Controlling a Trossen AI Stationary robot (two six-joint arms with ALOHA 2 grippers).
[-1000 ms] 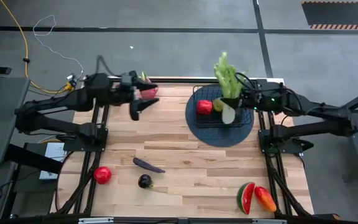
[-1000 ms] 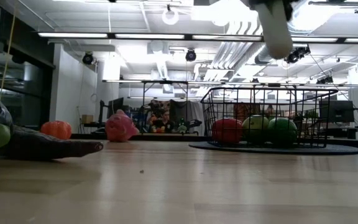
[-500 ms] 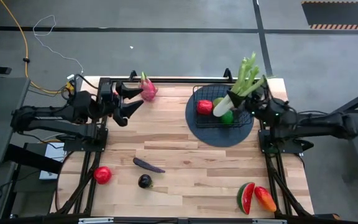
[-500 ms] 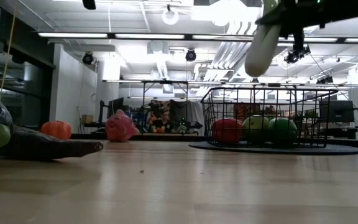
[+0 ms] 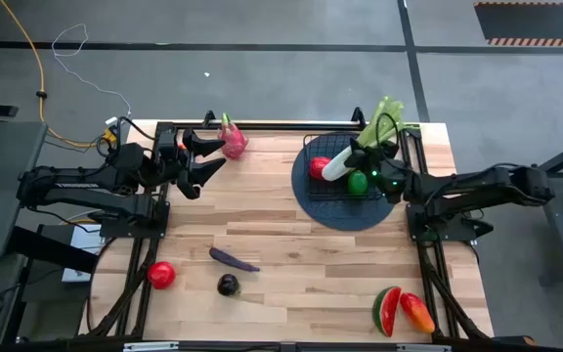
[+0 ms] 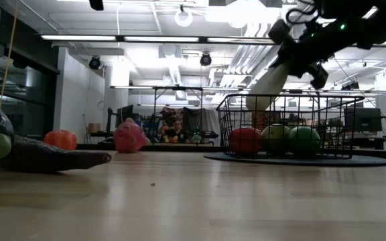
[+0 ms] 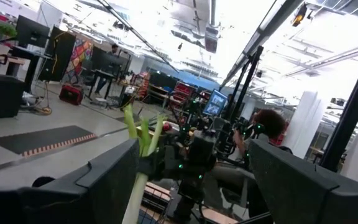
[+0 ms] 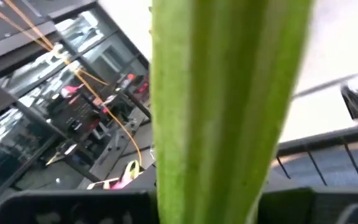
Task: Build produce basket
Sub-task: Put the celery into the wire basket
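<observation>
- On my overhead feed the slatted wooden table (image 5: 291,244) carries loose produce: a red round fruit (image 5: 160,275), a slim purple eggplant (image 5: 233,259) and a dark round fruit (image 5: 227,285) toward the near left, a watermelon slice (image 5: 387,309) beside a red-orange mango (image 5: 416,313) at the near right
- A pink, spiky dragon fruit (image 5: 233,143) lies at the far left edge, just beside the left gripper (image 5: 201,162)
- The black wire-mesh basket (image 6: 290,126) sits on a dark round flat mat (image 5: 345,210); through its open grid I see a red fruit (image 6: 244,141) and two green ones (image 6: 290,141) inside
- The celery stalk (image 5: 360,147) is long, ribbed, pale at the base and leafy green at the top, and hangs tilted over the basket, its pale end above the fruits
- The right gripper (image 5: 377,168) is clamped narrowly on the celery, over the basket's right side
- The left gripper waits with its fingers spread wide, holding nothing
</observation>
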